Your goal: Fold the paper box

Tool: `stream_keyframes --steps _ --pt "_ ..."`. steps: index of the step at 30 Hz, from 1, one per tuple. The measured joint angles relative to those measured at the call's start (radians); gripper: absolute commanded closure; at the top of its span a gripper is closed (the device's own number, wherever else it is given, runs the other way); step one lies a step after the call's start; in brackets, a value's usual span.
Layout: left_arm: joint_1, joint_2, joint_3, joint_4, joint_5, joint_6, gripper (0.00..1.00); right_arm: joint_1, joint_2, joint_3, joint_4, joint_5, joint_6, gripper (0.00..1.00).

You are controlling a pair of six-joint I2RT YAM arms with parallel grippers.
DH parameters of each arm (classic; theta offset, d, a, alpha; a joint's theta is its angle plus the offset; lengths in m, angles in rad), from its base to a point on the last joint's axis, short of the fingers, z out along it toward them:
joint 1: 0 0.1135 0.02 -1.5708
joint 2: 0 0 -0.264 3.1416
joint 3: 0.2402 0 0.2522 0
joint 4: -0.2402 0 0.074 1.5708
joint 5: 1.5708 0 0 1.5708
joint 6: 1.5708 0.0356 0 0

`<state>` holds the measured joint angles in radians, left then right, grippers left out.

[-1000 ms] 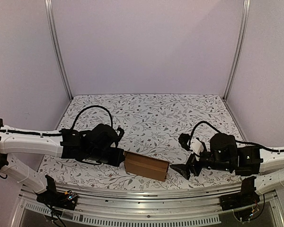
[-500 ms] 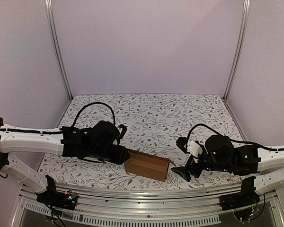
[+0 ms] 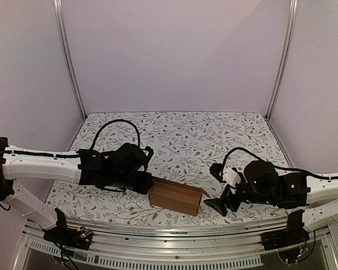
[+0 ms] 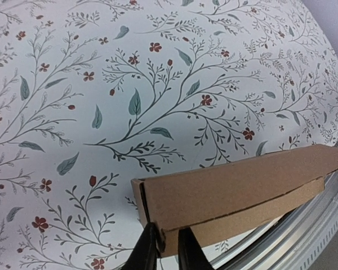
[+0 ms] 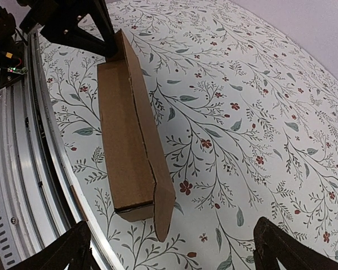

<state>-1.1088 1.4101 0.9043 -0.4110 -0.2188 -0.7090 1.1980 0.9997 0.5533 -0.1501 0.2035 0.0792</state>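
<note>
Plain brown oblong paper box (image 3: 174, 197), flat on its side, right-end flap ajar

In the left wrist view the paper box (image 4: 231, 191) runs off the picture's right edge, its right tip cut off.

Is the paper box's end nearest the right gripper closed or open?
Not fully closed: the paper box is folded into an oblong, but its end flap juts out, untucked, in the right wrist view.
</note>
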Motion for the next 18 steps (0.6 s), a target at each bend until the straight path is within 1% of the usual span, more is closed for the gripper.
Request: stream_keyframes --steps 6,18 --pt "-0.002 0.013 0.000 0.002 -0.011 0.000 0.95 0.000 0.008 0.000 0.000 -0.005 0.006 0.01" --pt "-0.019 0.045 0.000 0.011 -0.056 -0.003 0.99 0.000 0.008 0.005 0.000 -0.026 0.028 0.01"
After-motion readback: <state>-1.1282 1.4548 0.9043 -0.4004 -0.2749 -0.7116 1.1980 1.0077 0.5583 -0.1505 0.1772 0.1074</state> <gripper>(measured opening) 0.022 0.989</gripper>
